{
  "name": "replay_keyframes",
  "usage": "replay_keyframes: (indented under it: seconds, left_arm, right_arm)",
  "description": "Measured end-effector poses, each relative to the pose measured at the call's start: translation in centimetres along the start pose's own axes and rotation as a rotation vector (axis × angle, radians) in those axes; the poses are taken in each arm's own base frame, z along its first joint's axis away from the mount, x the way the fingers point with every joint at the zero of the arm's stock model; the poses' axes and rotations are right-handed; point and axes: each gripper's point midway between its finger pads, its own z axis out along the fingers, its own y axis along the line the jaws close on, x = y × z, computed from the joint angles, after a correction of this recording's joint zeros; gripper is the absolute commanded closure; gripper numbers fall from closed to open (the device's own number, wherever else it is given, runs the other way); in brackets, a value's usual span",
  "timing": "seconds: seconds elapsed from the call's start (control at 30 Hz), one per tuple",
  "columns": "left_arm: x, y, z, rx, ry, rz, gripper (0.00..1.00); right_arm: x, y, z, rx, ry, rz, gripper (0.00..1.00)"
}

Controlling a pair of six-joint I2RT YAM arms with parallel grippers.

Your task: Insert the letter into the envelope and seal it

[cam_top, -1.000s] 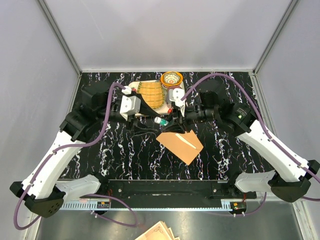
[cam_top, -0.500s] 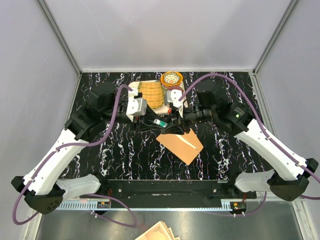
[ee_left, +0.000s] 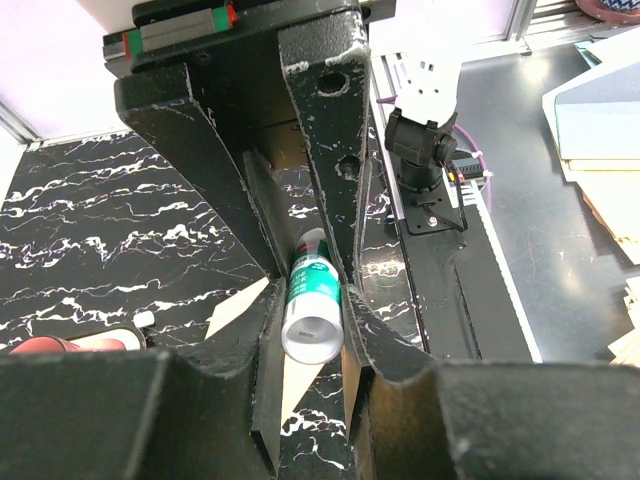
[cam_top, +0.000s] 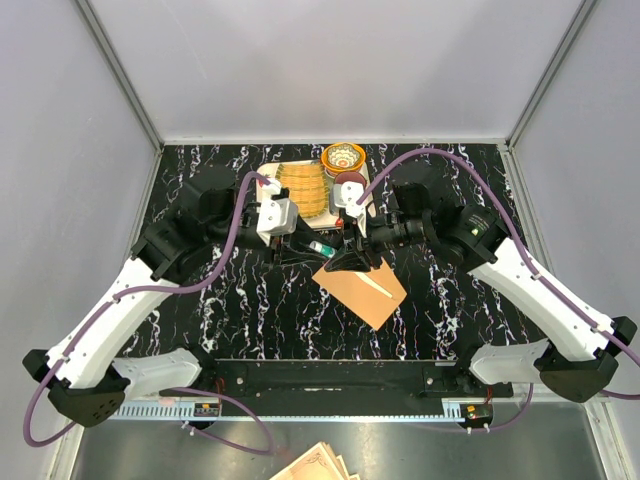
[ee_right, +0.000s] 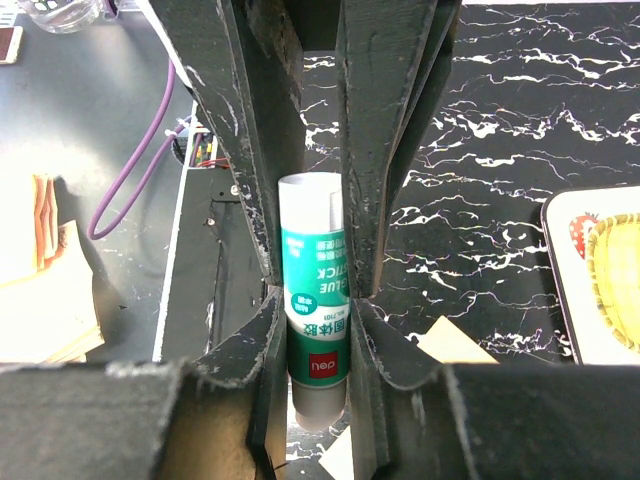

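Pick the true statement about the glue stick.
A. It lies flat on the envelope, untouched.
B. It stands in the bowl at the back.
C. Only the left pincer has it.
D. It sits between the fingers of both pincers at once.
D: each wrist view shows the glue stick pinched between that arm's own fingers, the left pincer at one end and the right pincer on the labelled body.

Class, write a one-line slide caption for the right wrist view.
The right gripper clamps a green-and-white glue stick above the black marbled table.
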Motion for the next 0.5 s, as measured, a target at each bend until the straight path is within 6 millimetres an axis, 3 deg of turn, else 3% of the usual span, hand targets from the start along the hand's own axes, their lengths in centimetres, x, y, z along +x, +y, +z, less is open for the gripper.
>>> replay_keyframes:
  seconds: [0.5]
  left_arm:
    - [0.16,0.02,0.21,-0.009,0.010,-0.002,0.68]
  right_arm:
    - [0.15,0.05,-0.03,0.000,0.006,0.006,1.00]
